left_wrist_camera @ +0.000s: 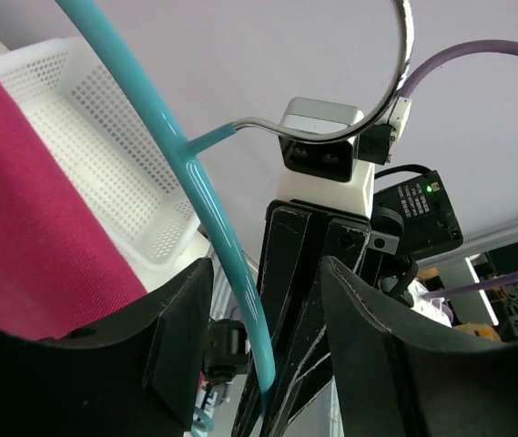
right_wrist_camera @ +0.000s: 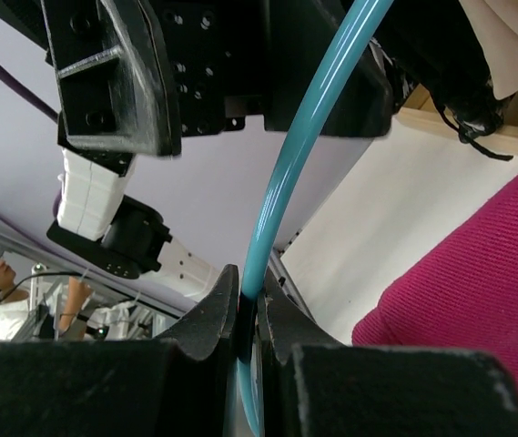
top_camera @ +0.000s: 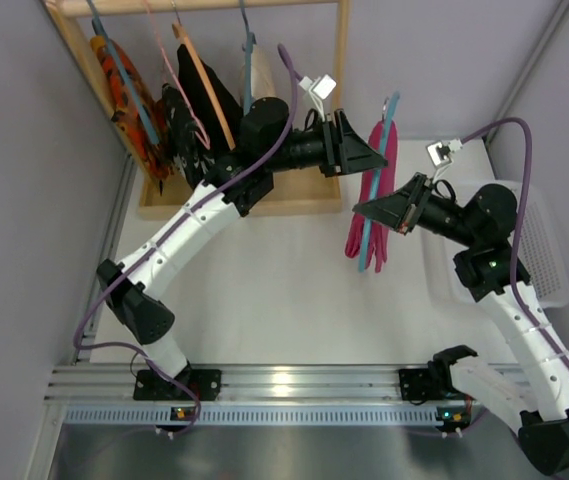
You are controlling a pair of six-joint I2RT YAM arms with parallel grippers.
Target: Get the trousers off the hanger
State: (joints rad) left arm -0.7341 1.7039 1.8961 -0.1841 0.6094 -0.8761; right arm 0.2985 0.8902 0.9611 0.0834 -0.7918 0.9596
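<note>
A wooden rack (top_camera: pixel 341 60) of hung clothes stands behind my left arm, and a white basket (left_wrist_camera: pixel 104 155) lies by my right. Between my grippers hangs the teal hanger (right_wrist_camera: pixel 286 182) with the pink trousers (top_camera: pixel 384 170) draped on it. My right gripper (right_wrist_camera: pixel 248 305) pinches its bar, and my left gripper (left_wrist_camera: pixel 263 300) stands wide with the bar between its fingers.

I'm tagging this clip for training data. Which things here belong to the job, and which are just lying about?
Job:
magenta trousers
teal hanger they hang on
right gripper, shut on the hanger
left gripper, open around the hanger

Just about:
white basket
wooden rack
other clothes hanging on the rack
</note>
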